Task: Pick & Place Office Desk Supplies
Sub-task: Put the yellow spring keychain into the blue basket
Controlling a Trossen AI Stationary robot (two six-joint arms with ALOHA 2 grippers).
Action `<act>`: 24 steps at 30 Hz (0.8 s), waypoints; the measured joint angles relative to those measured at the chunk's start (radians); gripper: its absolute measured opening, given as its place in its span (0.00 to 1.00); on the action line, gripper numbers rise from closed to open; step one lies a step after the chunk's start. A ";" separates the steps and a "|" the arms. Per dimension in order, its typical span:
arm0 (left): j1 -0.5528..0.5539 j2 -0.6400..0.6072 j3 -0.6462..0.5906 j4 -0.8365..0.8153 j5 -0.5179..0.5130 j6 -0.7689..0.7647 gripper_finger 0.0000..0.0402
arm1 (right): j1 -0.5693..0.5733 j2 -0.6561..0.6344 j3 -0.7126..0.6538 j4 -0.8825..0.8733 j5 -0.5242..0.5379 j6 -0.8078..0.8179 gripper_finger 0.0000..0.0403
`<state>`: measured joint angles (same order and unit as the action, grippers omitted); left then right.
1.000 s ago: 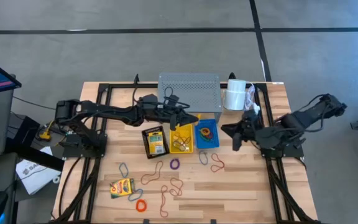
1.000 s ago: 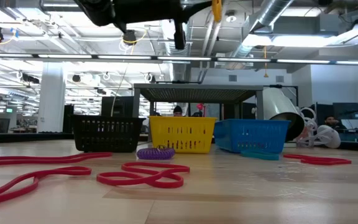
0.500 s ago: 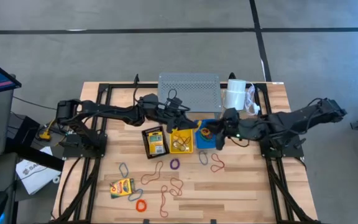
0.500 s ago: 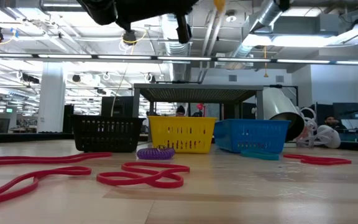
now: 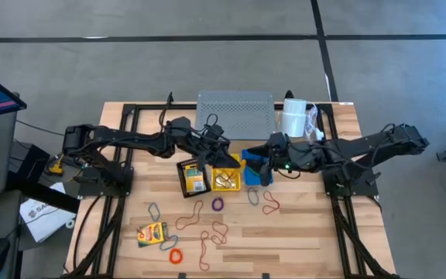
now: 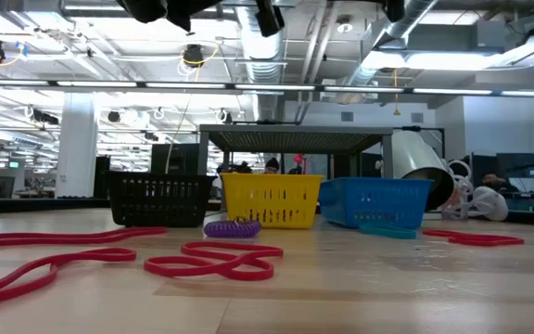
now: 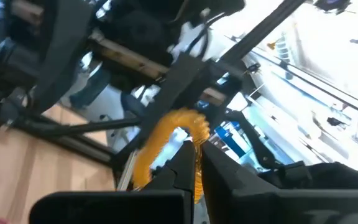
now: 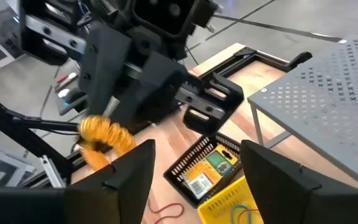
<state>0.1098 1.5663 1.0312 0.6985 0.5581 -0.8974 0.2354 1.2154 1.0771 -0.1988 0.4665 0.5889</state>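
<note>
Right gripper (image 5: 268, 157) has swung in over blue bin (image 5: 255, 172), jaws now spread wide, nothing held. Left gripper (image 7: 190, 163) stays clenched on orange coil (image 7: 166, 140) above yellow bin (image 5: 224, 178), mid-tabletop. Handover looks next.

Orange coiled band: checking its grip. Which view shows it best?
Left wrist view: the orange coiled band is pinched close up in the left end effector. The right wrist view shows it farther off; high view shows it small, low view doesn't.
</note>
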 joint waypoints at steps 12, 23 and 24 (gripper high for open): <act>0.024 -0.044 -0.002 -0.053 0.025 0.010 0.01 | 0.040 -0.061 0.001 -0.054 0.002 0.013 0.50; 0.032 -0.044 -0.002 -0.055 0.026 0.010 0.01 | 0.039 -0.067 0.001 -0.041 0.002 0.013 0.47; 0.032 -0.044 -0.002 -0.055 0.026 0.010 0.01 | 0.038 -0.065 0.001 -0.036 0.002 0.013 0.47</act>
<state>0.1421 1.5227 1.0294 0.6434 0.5840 -0.8875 0.2739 1.1503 1.0779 -0.2352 0.4686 0.6020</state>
